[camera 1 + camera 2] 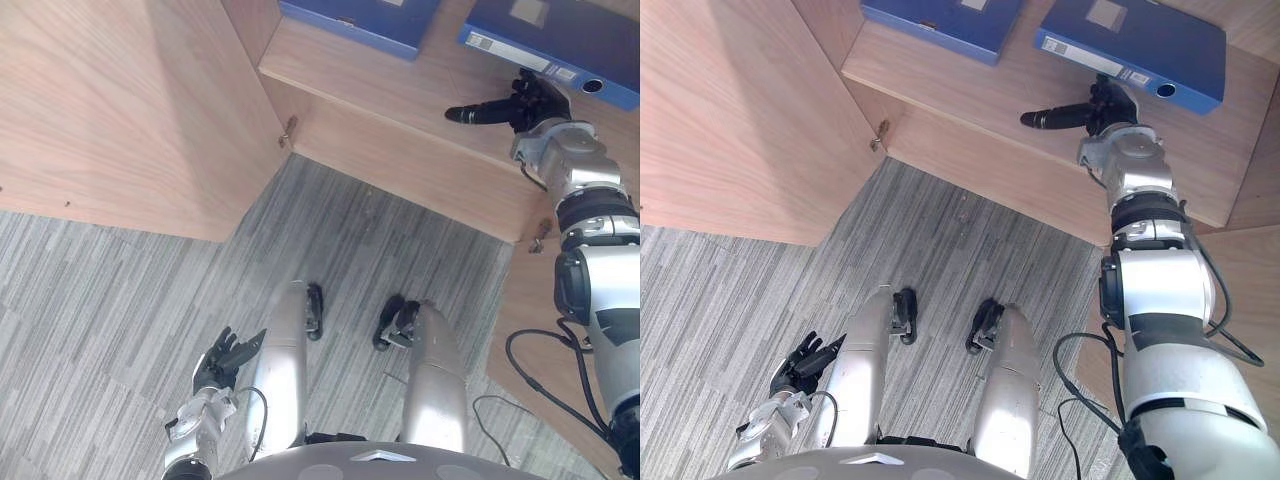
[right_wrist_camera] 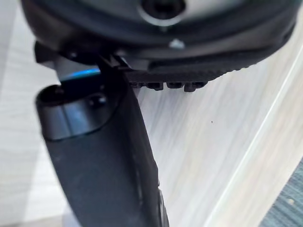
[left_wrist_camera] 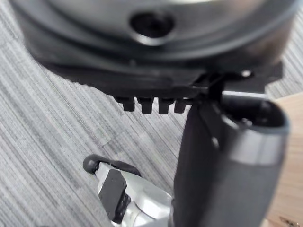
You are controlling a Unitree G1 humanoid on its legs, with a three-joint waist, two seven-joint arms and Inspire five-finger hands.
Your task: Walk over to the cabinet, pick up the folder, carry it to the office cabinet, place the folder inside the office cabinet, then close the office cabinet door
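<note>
A blue folder (image 1: 560, 40) lies flat on the wooden shelf (image 1: 400, 95) of the open office cabinet, its labelled spine facing me. My right hand (image 1: 525, 100) moves over the shelf right at that spine, fingers against the folder's edge and thumb stretched out to the left, not curled round anything. In the right wrist view the thumb (image 2: 104, 156) lies over the pale shelf board (image 2: 218, 142). My left hand (image 1: 222, 365) hangs low by my side over the carpet, fingers relaxed.
A second blue folder (image 1: 360, 20) lies further left on the same shelf. The cabinet's left door (image 1: 120, 110) stands swung open, its hinge (image 1: 288, 130) at the shelf corner. Another wooden door panel (image 1: 535, 310) stands at the right. Grey striped carpet (image 1: 100, 320) covers the floor.
</note>
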